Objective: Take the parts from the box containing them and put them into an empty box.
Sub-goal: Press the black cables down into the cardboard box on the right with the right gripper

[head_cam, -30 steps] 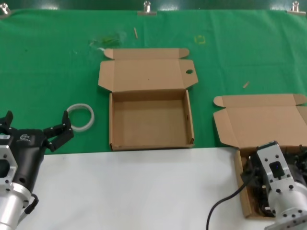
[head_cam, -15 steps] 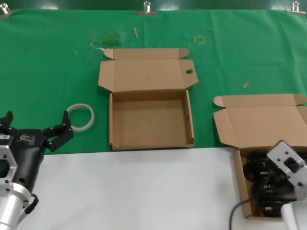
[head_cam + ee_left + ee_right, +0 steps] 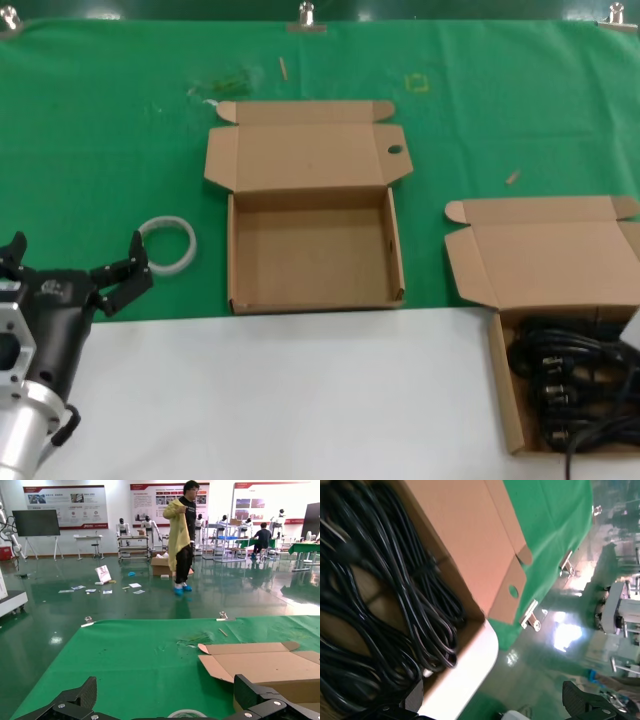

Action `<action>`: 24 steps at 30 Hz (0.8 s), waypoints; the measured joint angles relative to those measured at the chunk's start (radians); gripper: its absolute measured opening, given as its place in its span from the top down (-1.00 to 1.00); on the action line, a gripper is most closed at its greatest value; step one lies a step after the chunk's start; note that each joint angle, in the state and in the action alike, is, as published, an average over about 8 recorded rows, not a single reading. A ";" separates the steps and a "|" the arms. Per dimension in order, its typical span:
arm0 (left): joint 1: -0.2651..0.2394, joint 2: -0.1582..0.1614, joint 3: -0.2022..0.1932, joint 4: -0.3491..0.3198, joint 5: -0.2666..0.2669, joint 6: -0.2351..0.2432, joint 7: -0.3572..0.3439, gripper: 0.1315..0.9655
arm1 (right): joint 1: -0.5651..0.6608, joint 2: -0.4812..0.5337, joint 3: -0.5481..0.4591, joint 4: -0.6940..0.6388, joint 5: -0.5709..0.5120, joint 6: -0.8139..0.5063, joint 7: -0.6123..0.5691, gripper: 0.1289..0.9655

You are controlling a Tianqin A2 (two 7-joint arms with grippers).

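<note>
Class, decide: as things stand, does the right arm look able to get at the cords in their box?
Probably yes. The box lies open with its lid folded back, the cords are uncovered, and the right hand, fingers spread, sits just beside them.

box of cords (image 3: 505, 400) — cut off, R edge

A glossy green floor (image 3: 150, 605) spreads before poster-hung white walls (image 3: 65, 505) and metal racks (image 3: 132, 540).

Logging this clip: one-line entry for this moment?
left gripper: open, parked near white ring | right gripper: open, empty | cords: in source box | target box: empty
</note>
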 joint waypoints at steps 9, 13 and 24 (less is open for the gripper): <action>0.000 0.000 0.000 0.000 0.000 0.000 0.000 -1.00 | 0.039 -0.011 0.094 -0.074 0.000 -0.071 -0.104 -1.00; 0.000 0.000 0.000 0.000 0.000 0.000 0.000 -1.00 | 0.056 -0.018 0.117 -0.098 0.000 -0.093 -0.132 -1.00; 0.000 0.000 0.000 0.000 0.000 0.000 0.000 -1.00 | 0.077 -0.047 0.128 -0.136 0.000 -0.123 -0.155 -1.00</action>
